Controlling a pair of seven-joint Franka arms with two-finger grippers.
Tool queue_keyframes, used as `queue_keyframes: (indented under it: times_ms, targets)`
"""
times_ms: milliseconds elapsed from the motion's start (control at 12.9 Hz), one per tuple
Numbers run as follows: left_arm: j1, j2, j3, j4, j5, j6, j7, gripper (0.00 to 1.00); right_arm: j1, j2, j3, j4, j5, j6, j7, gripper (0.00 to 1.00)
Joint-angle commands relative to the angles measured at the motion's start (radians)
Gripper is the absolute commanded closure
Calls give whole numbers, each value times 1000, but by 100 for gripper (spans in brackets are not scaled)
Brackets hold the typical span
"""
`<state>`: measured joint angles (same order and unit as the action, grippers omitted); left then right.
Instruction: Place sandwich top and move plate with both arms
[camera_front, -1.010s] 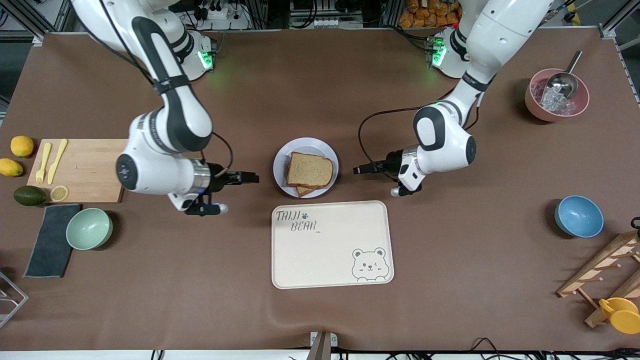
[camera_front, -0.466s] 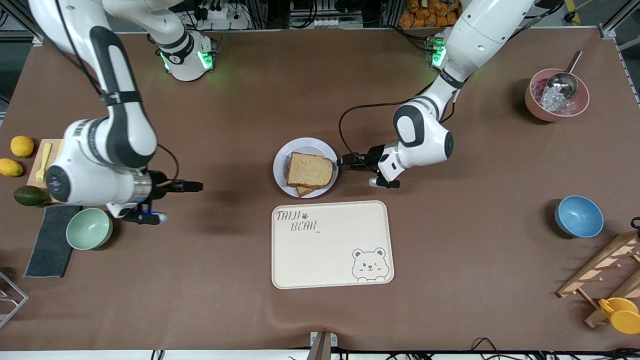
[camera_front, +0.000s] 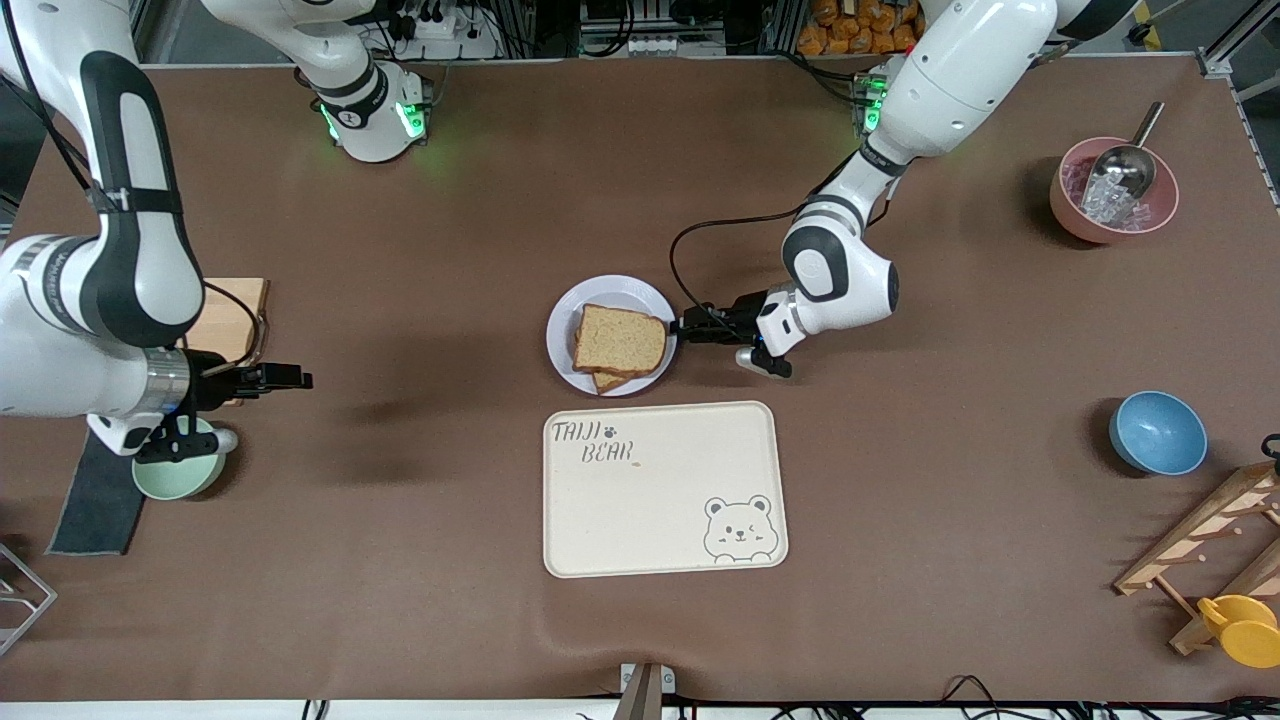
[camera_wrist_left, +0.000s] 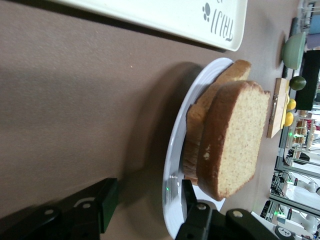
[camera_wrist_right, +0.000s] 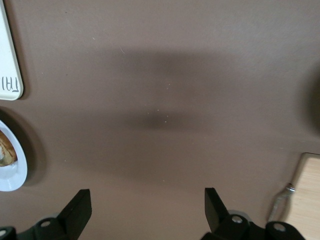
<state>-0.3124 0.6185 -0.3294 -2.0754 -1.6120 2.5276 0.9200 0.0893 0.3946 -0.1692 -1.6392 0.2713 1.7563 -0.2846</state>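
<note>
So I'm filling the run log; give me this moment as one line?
sandwich top: on plate | left gripper: straddling plate rim | right gripper: open, above table

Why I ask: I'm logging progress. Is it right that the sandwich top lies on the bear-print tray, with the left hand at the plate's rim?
Not quite: the front view shows the sandwich top on the plate, not the tray. The left hand is at the plate's rim.

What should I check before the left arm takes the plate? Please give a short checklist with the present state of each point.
1. Sandwich top lies on the plate: ok.
2. Left end effector at the plate's rim, toward the left arm's end: ok.
3. Rim between its fingers: ok.
4. Left grip firm on the rim: cannot tell.
5. Right end effector at the plate: not ok, open above the bare table near the wooden board.
6. Tray free: ok.
</note>
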Motion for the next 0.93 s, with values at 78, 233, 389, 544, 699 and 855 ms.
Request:
queue_keyframes:
  times_ms: [78,233,389,544,699,855]
  targets:
    - [-16,18,0,17,-52,13,72,56,-59,-48,62,151,-102,-188,30,0]
    - [-27,18,0,18,-66,13,72,60,-83,-127,107,151,-124,-199,140,0]
    - [-30,20,0,27,-68,13,72,61,-105,-183,146,147,-158,-219,211,0]
    - [-34,23,0,34,-75,13,74,66,-103,-229,161,139,-159,-250,301,0]
    - [-36,46,-2,54,-95,11,132,73,-105,-302,177,83,-191,-247,308,0]
    - [-36,66,-2,61,-153,8,213,82,-103,-353,178,47,-202,-242,308,0]
